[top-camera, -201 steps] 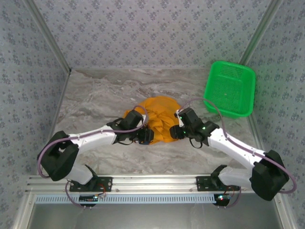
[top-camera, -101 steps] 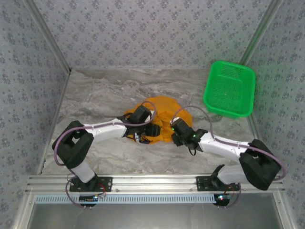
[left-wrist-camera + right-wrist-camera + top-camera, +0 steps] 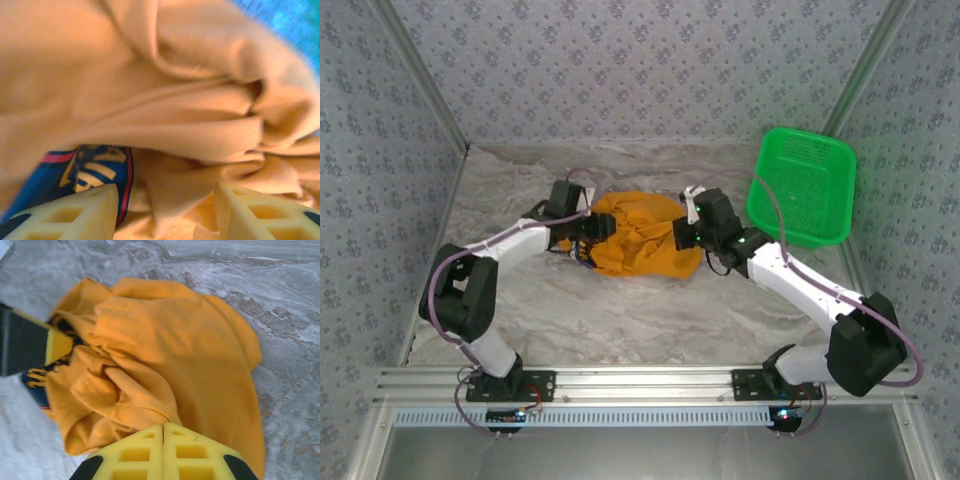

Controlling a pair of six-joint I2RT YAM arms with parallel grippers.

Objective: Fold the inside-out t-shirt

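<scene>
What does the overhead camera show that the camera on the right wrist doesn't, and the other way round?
Overhead adds the wider scene: the green basket at the far right of the table, the left arm and right arm whole, and the patterned walls. The right wrist view adds close detail: the right gripper, its yellow fingers pressed together, and a blue printed patch at the cloth's edge. Both share the crumpled orange-yellow t-shirt, the marbled table, and the left gripper at the t-shirt's side.
</scene>
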